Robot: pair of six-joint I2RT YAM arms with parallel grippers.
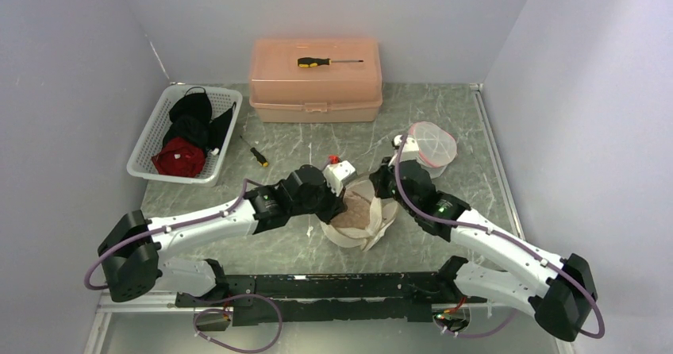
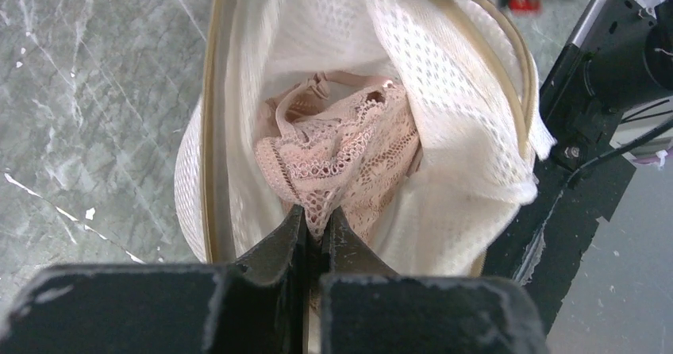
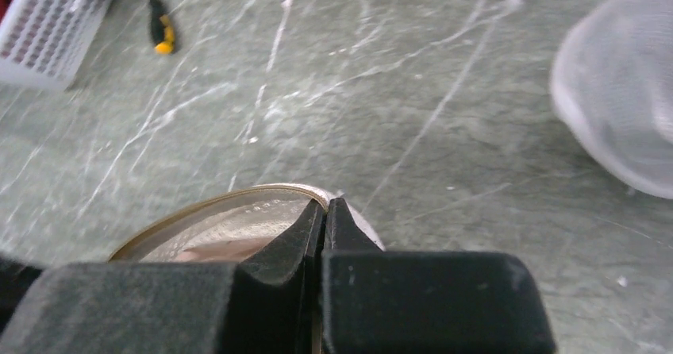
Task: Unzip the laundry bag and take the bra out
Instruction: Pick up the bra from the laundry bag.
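The white mesh laundry bag (image 1: 373,228) lies between the two arms with its mouth wide open, its tan zipper edge (image 2: 208,132) curving round the opening. Inside it sits the pink lace bra (image 2: 349,151), bunched up. My left gripper (image 2: 317,217) reaches into the mouth and is shut on a fold of the bra's lace. My right gripper (image 3: 325,205) is shut on the bag's zipper rim (image 3: 214,203) at the far side of the opening, holding that edge up. In the top view the left gripper (image 1: 340,205) and the right gripper (image 1: 384,192) flank the bag.
A white basket (image 1: 147,140) with dark and red clothes stands at the back left. A pink toolbox (image 1: 316,92) carries a screwdriver (image 1: 327,62). A small screwdriver (image 1: 259,156) lies on the table. A clear plastic container (image 1: 432,144) sits at the right.
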